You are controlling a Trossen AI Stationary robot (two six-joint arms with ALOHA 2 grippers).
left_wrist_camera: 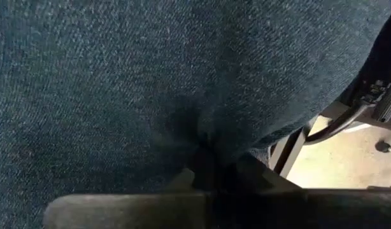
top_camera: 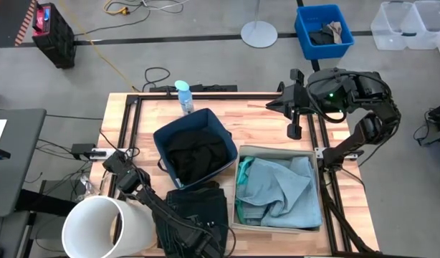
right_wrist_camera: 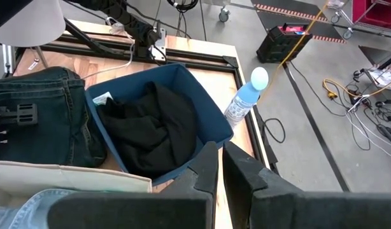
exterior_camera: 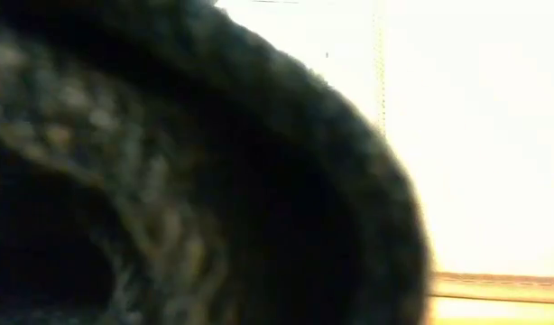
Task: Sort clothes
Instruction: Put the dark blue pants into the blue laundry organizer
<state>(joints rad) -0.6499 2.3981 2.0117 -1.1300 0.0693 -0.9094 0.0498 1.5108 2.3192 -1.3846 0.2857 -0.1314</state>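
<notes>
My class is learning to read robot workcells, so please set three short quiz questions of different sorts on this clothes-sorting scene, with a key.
1. True or false: the black garment lies inside the dark blue bin.
2. Multiple choice: what is the left hand gripping? A) the turquoise top B) the dark navy jeans C) the water bottle
3. Fill in: the pale blue denim jeans and turquoise top lie together in the ____ bin, beside the dark blue one.

Key: 1 true. 2 B, seen in the left wrist view, where denim bunches between the fingers. 3 beige. The right hand hangs at the table's far right corner, fingers nearly together, holding nothing.
</notes>
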